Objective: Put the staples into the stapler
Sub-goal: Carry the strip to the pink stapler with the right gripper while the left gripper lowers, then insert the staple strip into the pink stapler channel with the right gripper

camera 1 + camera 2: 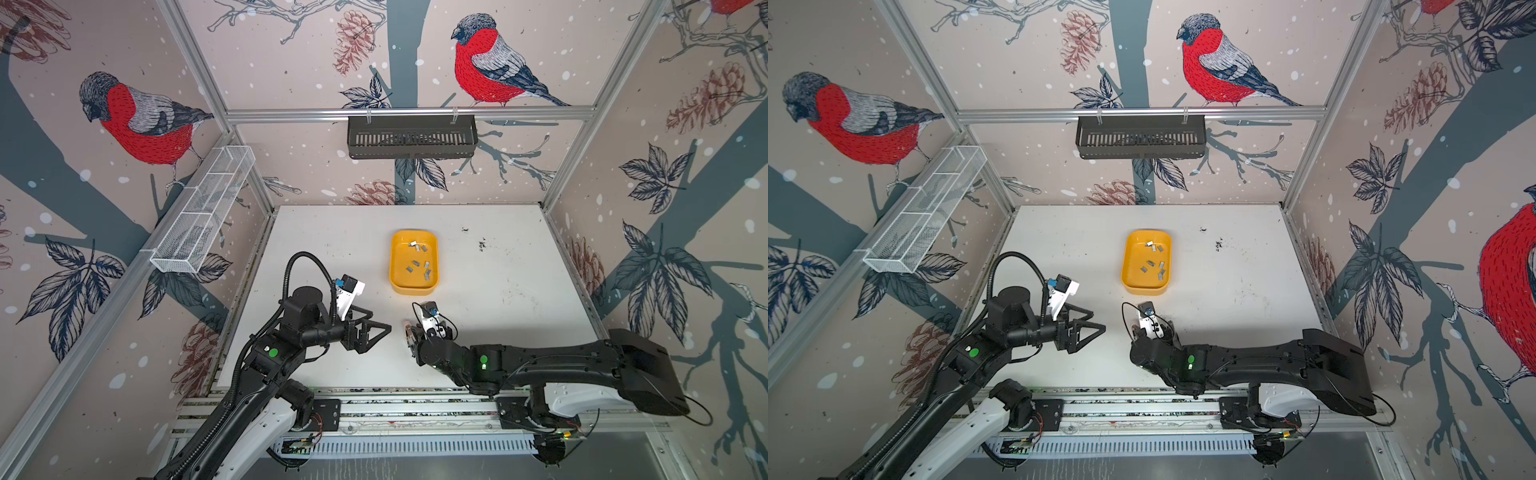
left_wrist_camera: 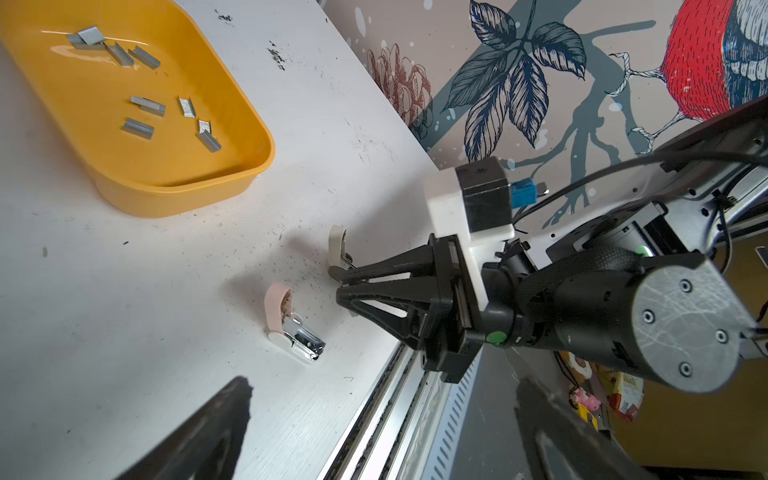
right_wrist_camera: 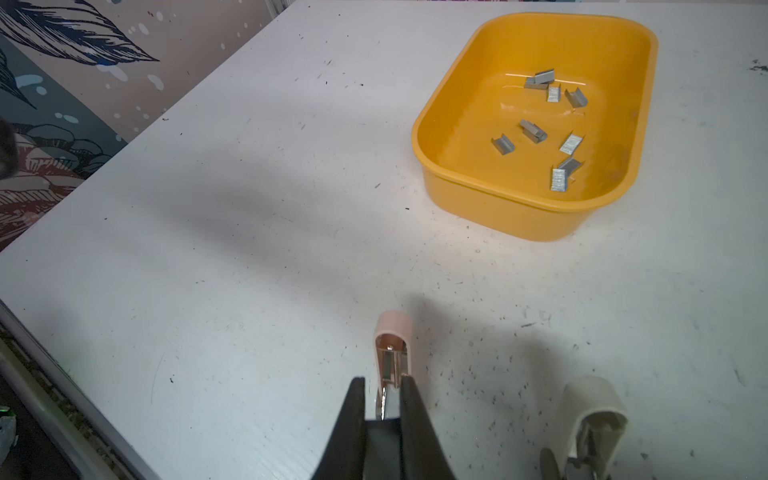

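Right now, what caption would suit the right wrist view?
Right gripper poised at an open pink stapler, cream stapler beside, staple strips in yellow tray.

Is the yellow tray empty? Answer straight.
No, several grey staples lie scattered on the floor of the tray in the right wrist view.

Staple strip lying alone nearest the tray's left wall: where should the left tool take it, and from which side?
Probably across its two long sides, coming straight down from above. That staple strip is narrow, lies flat on the floor of the yellow tray, and stands apart from the other strips and the wall, so the open left tool has room on both sides.
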### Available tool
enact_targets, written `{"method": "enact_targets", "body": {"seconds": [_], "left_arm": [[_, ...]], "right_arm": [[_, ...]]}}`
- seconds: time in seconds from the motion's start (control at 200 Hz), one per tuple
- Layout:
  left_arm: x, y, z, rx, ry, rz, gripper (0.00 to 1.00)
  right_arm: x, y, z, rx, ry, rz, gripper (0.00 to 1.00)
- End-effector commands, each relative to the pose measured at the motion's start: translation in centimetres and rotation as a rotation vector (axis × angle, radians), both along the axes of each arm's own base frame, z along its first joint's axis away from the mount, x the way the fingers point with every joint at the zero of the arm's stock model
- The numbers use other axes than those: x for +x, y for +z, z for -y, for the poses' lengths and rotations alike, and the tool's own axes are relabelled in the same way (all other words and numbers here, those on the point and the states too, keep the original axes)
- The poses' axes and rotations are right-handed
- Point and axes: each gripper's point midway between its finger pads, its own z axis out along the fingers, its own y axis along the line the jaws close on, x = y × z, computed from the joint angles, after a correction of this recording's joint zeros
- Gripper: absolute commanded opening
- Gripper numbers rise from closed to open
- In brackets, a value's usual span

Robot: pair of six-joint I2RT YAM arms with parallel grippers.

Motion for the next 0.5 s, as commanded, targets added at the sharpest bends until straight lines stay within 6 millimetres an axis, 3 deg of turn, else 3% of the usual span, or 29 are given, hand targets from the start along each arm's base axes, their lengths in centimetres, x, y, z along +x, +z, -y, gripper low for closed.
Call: {"method": "enact_targets", "body": {"seconds": [0.0, 0.205, 0.495], "left_arm": [[-0.8, 0.0, 0.0, 0.017, -0.041, 0.005, 0.99], [-2.1, -0.3, 0.7, -0.018, -0.129, -0.013, 0.99], [-1.4, -1.3, 0.6, 0.016, -0.092, -0.048, 0.99]], "right_arm": [[-0.1, -0.2, -0.6, 0.041, -0.007, -0.014, 0.13], [-0.5, -2.2, -1.0, 0.025, -0.008, -0.050, 0.12], [-0.6, -3.7, -0.8, -0.002, -0.034, -0.067, 0.12]]}}
